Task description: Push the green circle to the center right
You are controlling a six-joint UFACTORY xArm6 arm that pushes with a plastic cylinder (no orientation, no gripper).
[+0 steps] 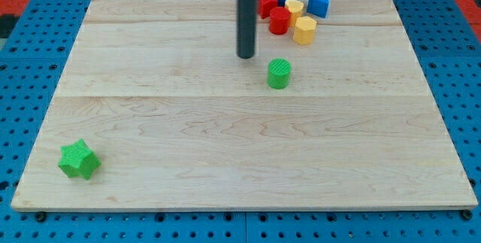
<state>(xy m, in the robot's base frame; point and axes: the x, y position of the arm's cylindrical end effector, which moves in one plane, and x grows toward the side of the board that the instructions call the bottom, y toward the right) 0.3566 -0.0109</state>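
The tip (246, 55) is hovering just up-left of the green circle (279, 74), gripping nothing, not touching; the whole push toward the bench's right edge is still waiting.

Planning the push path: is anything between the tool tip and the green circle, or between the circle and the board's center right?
Nothing visible. My tip sits just up-left of the green circle, with bare wood between and onward to the right edge.
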